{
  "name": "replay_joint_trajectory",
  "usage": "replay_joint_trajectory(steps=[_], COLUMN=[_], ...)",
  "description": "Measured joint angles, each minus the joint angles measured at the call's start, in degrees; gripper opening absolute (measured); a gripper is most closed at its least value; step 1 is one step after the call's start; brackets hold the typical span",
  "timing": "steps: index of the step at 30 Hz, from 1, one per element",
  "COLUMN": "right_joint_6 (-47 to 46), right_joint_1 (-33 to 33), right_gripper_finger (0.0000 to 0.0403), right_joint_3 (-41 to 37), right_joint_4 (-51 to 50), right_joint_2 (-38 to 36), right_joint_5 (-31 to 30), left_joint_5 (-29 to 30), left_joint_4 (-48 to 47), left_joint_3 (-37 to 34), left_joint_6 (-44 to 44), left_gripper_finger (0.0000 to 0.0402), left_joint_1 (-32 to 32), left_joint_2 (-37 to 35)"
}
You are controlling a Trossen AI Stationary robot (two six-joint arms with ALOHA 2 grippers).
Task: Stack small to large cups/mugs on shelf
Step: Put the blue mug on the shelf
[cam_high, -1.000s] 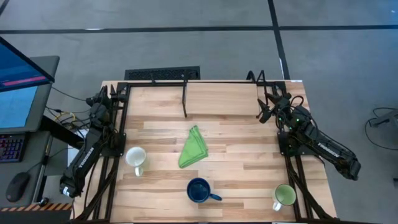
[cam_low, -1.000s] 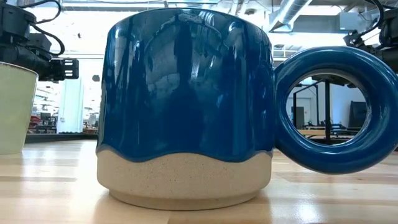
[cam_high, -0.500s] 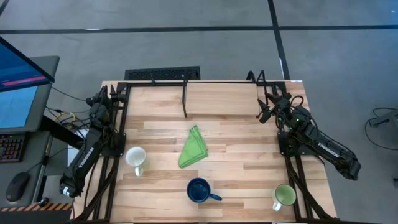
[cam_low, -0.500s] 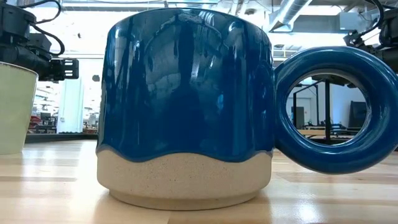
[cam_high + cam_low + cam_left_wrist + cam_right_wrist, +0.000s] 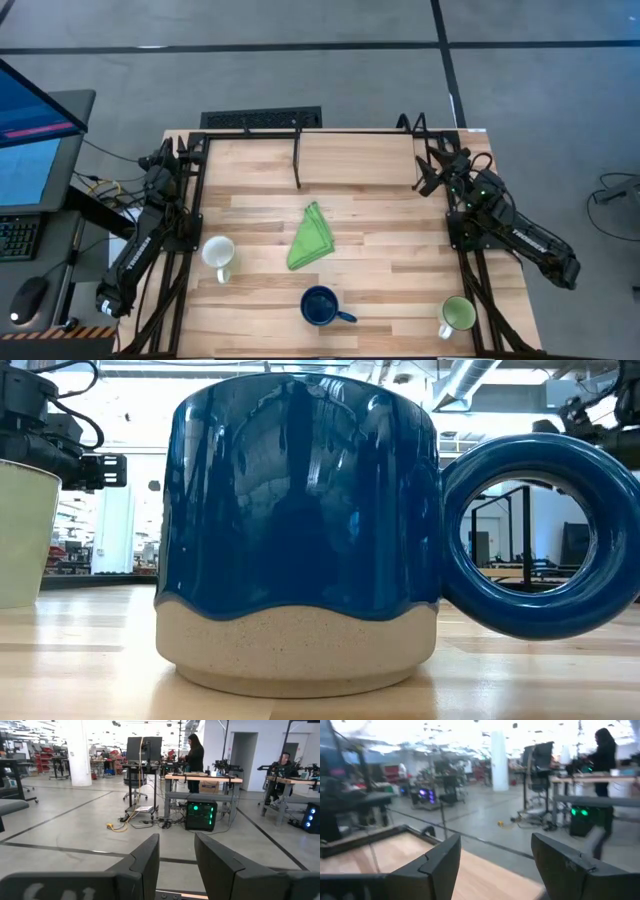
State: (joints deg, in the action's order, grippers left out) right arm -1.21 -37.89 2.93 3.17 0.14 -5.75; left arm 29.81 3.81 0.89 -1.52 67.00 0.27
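Three upright mugs (image 5: 322, 306) apart, off the shelf (image 5: 350, 150)

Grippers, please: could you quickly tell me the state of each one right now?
Left gripper: open, holding nothing, parked at the table's far left corner.
Right gripper: open, holding nothing, at the far right corner.

A robotics lab — open concrete floor (image 5: 60, 837), workbenches (image 5: 202, 778), computer towers (image 5: 199, 815), people (image 5: 194, 755) at stations.

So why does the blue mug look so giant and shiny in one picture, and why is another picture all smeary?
In the low view the blue mug sits right by the camera, so it fills the picture, and its glaze mirrors the bright room. In the right wrist view the room is smeared with blur behind the right gripper. The left wrist view is sharp past the left gripper.
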Motion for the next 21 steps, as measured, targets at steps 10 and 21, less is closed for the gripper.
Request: replay_joint_trajectory(steps=[10,21], right_joint_6=[4.63,6.25], right_joint_1=[0.02,4.35], right_gripper_finger=[0.0265,0.0265], right_joint_3=[12.27,33.31], right_joint_4=[-5.96,-24.47], right_joint_2=[1.94,19.71], right_joint_5=[13.08,19.4], left_joint_5=[0.0,-0.01], left_joint_4=[-0.01,0.02], left_joint_3=[-0.01,-0.01], left_joint_6=[-1.15,-1.29], left_gripper_finger=[0.0114,0.0114], left_joint_1=[-0.01,-0.01], left_joint_2=[-0.02,0.0])
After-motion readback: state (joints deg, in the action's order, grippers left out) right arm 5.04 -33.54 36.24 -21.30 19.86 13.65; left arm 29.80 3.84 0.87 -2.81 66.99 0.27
